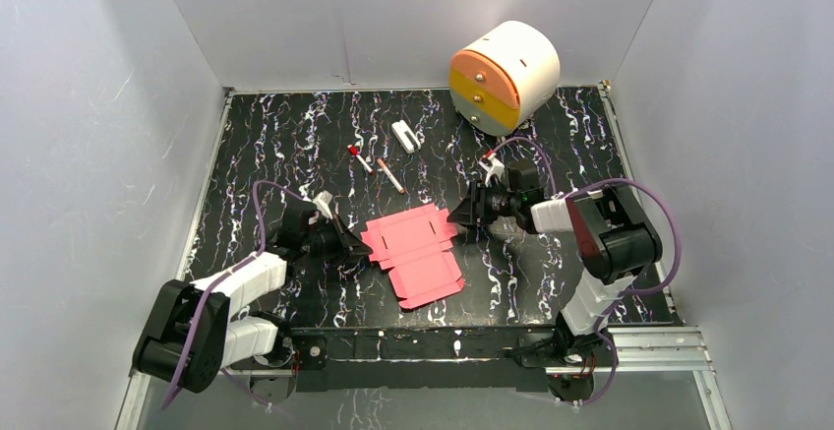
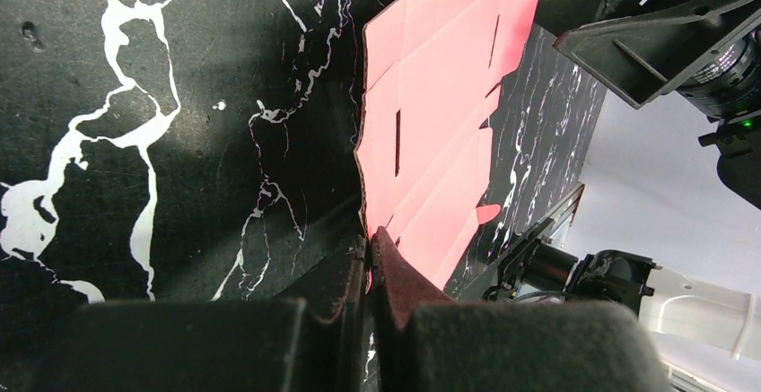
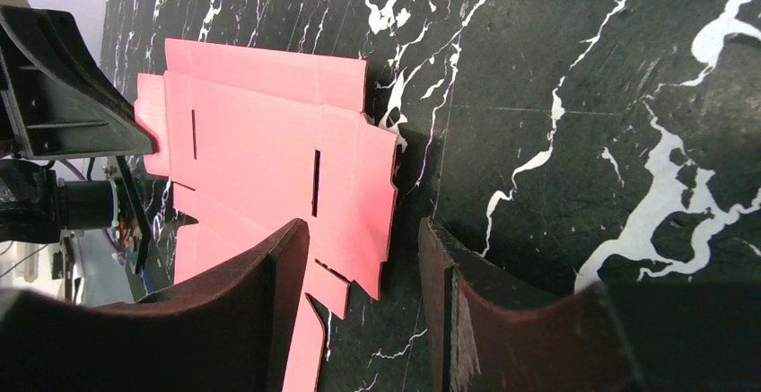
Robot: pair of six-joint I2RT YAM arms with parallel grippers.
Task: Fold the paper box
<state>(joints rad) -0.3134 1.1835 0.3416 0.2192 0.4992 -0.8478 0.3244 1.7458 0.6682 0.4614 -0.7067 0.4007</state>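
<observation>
The paper box (image 1: 413, 248) is a flat pink-red cut-out sheet with flaps and slots, lying on the black marbled table between the two arms. My left gripper (image 1: 349, 243) is at the sheet's left edge. In the left wrist view it (image 2: 370, 238) is shut, with a sliver of the sheet's (image 2: 440, 96) edge pinched between the jaws. My right gripper (image 1: 462, 212) is at the sheet's right edge. In the right wrist view it (image 3: 363, 230) is open, and the sheet's (image 3: 269, 141) right edge lies between its fingers, one finger over the card.
A round white drawer unit (image 1: 505, 76) with orange and yellow fronts stands at the back right. A small white object (image 1: 405, 136) and two thin sticks (image 1: 360, 157) (image 1: 390, 175) lie behind the sheet. White walls close in three sides.
</observation>
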